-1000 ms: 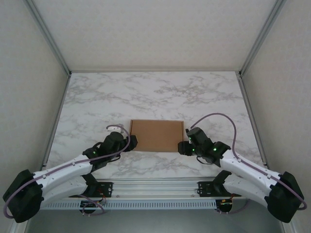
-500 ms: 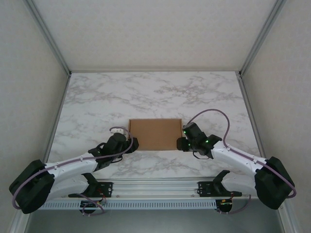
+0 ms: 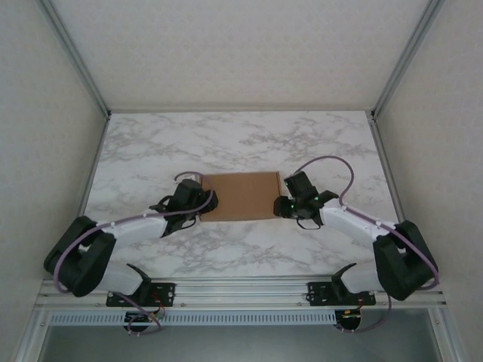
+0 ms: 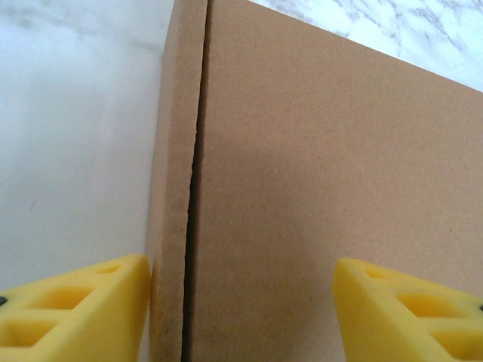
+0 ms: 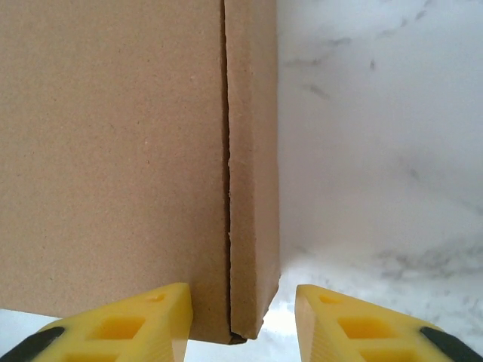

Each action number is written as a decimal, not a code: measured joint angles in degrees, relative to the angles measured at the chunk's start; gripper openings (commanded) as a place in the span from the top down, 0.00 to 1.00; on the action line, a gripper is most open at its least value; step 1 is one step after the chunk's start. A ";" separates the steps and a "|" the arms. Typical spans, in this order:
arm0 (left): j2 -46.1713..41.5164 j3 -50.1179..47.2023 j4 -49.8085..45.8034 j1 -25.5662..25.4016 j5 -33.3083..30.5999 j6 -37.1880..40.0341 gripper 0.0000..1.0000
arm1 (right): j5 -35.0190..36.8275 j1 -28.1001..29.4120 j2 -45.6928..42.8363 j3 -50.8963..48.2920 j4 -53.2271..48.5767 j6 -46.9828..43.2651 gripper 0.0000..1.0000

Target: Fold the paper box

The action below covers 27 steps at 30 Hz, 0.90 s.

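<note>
Paper box [image 3: 241, 196], flat brown cardboard, lying midway btwn white marble table's [image 3: 226, 139] side edges, L gripper [image 3: 206, 202] straddling left wall, jaws wide, R gripper [image 3: 280, 205] straddling right wall, narrower, unclamped

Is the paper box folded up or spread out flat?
Folded up: the paper box is a closed rectangle, lid down over its side walls.

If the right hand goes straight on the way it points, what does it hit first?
The plain brown cardboard box: its side strip lies between the right hand's open fingers, so contact looks immediate, though depth is unclear.
</note>
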 measured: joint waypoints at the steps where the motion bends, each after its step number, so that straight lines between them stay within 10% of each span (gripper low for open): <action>1: 1.46 1.27 0.00 0.42 0.15 0.55 0.36 | -0.24 -0.87 1.14 1.01 0.04 -0.50 0.58; 7: 4.59 5.01 -0.92 1.16 0.35 2.89 0.25 | -1.68 -2.89 3.28 2.95 0.11 -1.75 0.44; 10: 4.48 7.48 -3.30 1.57 0.31 5.05 0.11 | -1.51 -2.93 2.58 2.95 -0.94 -2.23 0.03; 20: -8.55 14.86 -8.04 2.54 -3.34 11.19 0.00 | 3.72 -2.93 -17.33 10.62 -8.26 -9.25 0.01; 27: -30.14 2.54 5.62 2.86 -14.29 19.34 0.00 | 11.28 -2.97 -27.08 13.33 -2.95 -17.70 0.01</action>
